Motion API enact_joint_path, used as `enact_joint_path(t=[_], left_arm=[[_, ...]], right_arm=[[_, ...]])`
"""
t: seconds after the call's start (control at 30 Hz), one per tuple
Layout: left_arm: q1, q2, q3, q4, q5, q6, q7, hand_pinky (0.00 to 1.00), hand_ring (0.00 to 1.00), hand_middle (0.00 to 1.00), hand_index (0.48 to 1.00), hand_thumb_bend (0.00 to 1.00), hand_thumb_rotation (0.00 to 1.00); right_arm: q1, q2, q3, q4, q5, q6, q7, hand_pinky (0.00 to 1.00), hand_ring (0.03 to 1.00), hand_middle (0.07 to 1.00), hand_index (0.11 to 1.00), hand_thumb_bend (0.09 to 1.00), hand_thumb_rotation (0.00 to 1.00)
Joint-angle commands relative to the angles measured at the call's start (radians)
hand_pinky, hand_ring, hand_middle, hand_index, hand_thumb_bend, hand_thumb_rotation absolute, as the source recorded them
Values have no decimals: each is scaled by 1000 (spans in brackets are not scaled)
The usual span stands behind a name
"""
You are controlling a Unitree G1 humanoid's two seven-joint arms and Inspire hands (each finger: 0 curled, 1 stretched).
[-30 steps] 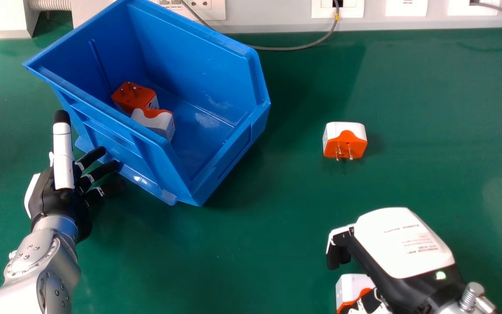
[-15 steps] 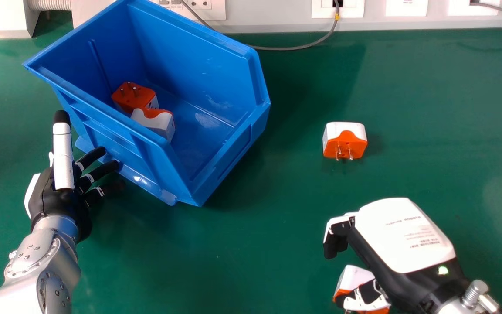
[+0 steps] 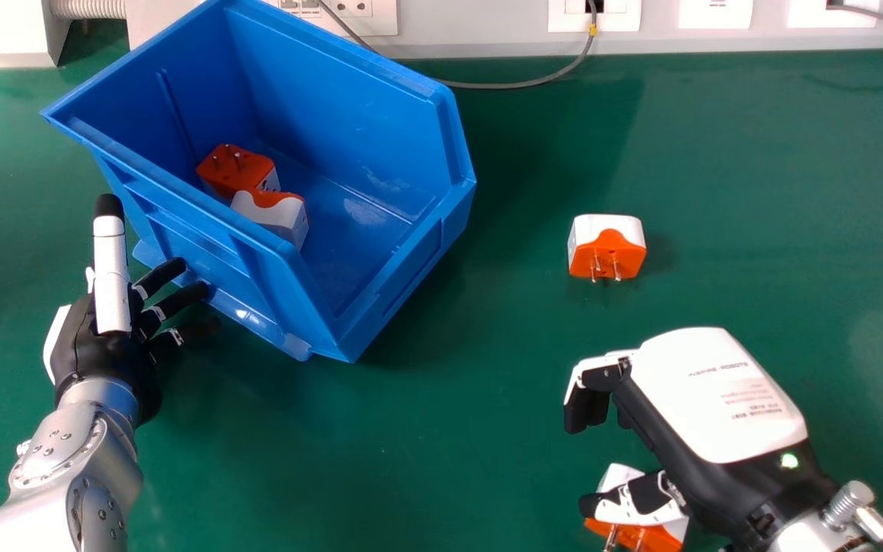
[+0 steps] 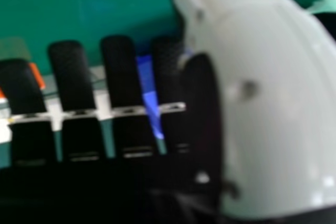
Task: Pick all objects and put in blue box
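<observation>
The blue box [image 3: 411, 268] stands back left with two orange-and-white adapters [image 3: 236, 170] inside. Right of it, another adapter [image 3: 607, 247] sits on the green table, pins toward the front. Low at the right, my right hand [image 3: 717, 399] is open over the table, its thumb crossing above a tilted adapter [image 3: 641, 535] that it partly hides; a gap separates thumb and fingers. In the right hand view the fingers of this hand [image 4: 73, 77] are relaxed, with blue box surface [image 4: 149, 85] between two of them. My left hand [image 3: 96, 345] is open beside the box's near left wall.
White wall sockets [image 3: 593, 14] line the rear edge of the green table [image 3: 441, 475]. A grey cable [image 3: 518, 83] loops down onto the table behind and right of the box. A white housing [image 3: 4, 34] stands in the back left corner.
My right hand has moved slightly toward the back of the table. The adapter under its thumb has turned and shows more of its orange side and pins. The left hand has stayed still.
</observation>
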Motion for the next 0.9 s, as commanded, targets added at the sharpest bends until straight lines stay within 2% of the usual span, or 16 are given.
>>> enact_joint_path(t=[0.0, 0.17, 0.33, 0.5, 0.6, 0.67, 0.73, 0.8, 0.87], left_arm=[[9, -4, -7, 13, 10, 16, 2, 647, 728, 828, 889, 862, 936], [6, -4, -6, 21, 10, 12, 1, 645, 727, 827, 888, 862, 936], [8, -4, -4, 8, 6, 21, 4, 644, 727, 827, 887, 861, 936], [11, -6, -4, -6, 2, 29, 3, 645, 726, 827, 886, 861, 936], [12, -4, -3, -4, 3, 28, 0, 649, 728, 830, 886, 861, 935], [9, -2, -2, 5, 4, 23, -3, 650, 728, 832, 885, 861, 935], [9, -1, -2, 8, 4, 22, -6, 650, 728, 832, 885, 861, 935], [7, -1, -1, 13, 5, 20, -6, 651, 729, 833, 885, 861, 935], [8, -2, -1, 6, 5, 25, -4, 651, 729, 833, 885, 861, 935]], right_arm=[[3, -2, -4, -48, -39, 33, 30, 351, 460, 525, 490, 497, 0], [25, 14, 5, -119, -107, 122, 161, 355, 461, 526, 487, 497, 0], [43, 44, 25, -166, -192, 203, 267, 341, 448, 514, 506, 495, 0], [46, 47, 41, -229, -280, 256, 437, 332, 449, 527, 521, 493, 0], [35, 43, 48, -259, -334, 263, 548, 433, 596, 677, 602, 727, 51], [19, 53, 53, -267, -365, 270, 625, 508, 690, 761, 666, 826, 109], [10, 67, 55, -269, -383, 278, 672, 508, 690, 761, 666, 826, 109], [7, 78, 53, -271, -385, 283, 692, 593, 783, 842, 759, 889, 159], [10, 85, 50, -272, -387, 282, 693, 628, 818, 872, 795, 912, 178]])
